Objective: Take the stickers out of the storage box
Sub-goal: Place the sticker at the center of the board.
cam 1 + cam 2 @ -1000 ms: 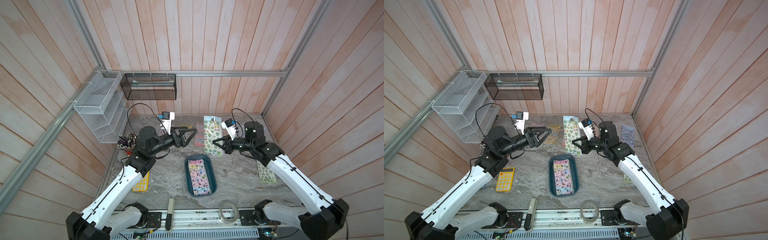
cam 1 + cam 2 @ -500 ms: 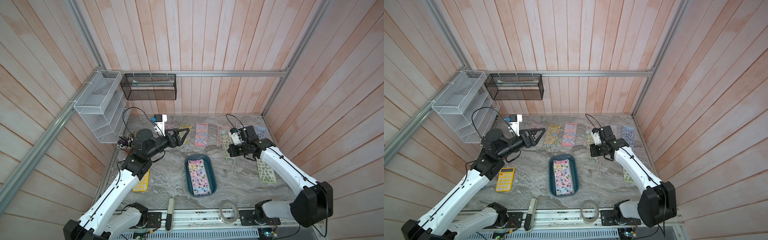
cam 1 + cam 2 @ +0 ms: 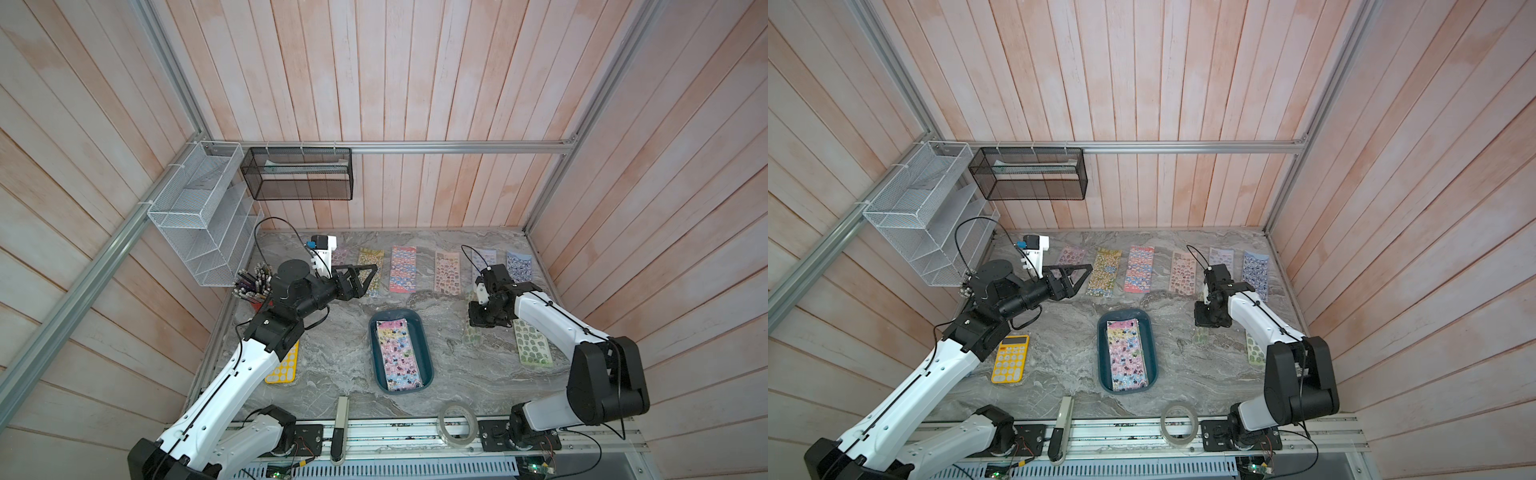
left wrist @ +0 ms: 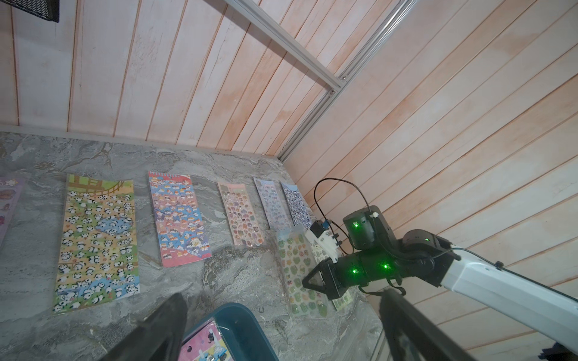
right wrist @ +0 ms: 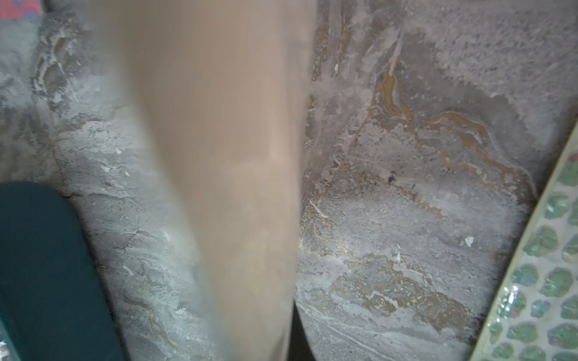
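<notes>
1. Top views both show the storage box (image 3: 395, 314) at the middle of the marble table (image 3: 332, 332). It is not empty: a pink sheet (image 3: 398, 355) tops whatever remains inside. How many lie under it I cannot tell.
2. Taking the back wall as 12 o'clock from the box, a row of six sheets (image 3: 1139, 268) lies flat at 12 o'clock. A second green sheet (image 3: 533, 347) lies at 3 o'clock.
3. The right gripper (image 4: 305, 281) is low at about 2 o'clock. Its jaws are together, and by the left wrist view they pinch the edge of a green sticker sheet (image 4: 294, 265), which is hanging steeply over the table.
4. The left gripper (image 3: 365, 278) hovers at 11 o'clock with its jaws wide apart and nothing in them.
5. To do this step well, I judge the sheet should settle fully before the jaws part. It should stay clear of its green neighbour, and the gripper should lift straight up so the glossy sleeve does not drag along.
6. A second ago the right gripper carried this sheet aloft at 12 o'clock, close to the left gripper. It has since swung round and come down, while the left gripper drew back with its jaws apart throughout. The box's contents look unchanged.
</notes>
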### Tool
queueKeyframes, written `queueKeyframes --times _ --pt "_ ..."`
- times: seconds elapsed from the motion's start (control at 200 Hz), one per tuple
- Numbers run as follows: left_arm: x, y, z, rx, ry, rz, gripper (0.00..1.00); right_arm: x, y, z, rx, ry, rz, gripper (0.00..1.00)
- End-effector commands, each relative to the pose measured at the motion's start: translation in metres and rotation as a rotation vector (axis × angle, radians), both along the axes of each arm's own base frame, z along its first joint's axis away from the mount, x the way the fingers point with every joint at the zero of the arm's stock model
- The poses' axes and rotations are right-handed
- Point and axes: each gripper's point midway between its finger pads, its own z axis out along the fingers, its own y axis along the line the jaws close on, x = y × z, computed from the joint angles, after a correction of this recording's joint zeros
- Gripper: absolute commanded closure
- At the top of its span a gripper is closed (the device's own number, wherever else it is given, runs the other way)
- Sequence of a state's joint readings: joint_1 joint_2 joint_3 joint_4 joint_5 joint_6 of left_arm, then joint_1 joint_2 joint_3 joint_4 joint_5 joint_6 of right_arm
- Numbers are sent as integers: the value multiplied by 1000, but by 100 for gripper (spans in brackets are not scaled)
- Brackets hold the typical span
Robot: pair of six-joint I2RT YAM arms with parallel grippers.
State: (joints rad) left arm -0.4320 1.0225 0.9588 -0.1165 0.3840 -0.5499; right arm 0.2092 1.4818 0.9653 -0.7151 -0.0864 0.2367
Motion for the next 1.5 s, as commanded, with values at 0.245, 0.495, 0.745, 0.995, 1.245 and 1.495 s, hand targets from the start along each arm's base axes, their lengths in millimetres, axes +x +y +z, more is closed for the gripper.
queueKeyframes --times 0.245,0.495,0.745,0.995,1.245,1.495 --pt "-2 8 -15 61 -9 21 2 -9 -27 -38 -107 161 -66 100" --pt "-2 9 -19 77 -23 20 2 -14 -56 -58 -273 240 -88 100" --pt "2 10 -24 83 -18 26 2 -20 -77 -67 -403 286 -107 66" --pt "4 9 -26 72 -8 26 2 -15 -91 -56 -481 233 -149 45" --pt "6 7 -30 73 19 23 2 1 -110 -11 -572 82 -235 33" --pt "6 8 -40 84 59 31 2 24 -97 45 -463 -124 -267 32"
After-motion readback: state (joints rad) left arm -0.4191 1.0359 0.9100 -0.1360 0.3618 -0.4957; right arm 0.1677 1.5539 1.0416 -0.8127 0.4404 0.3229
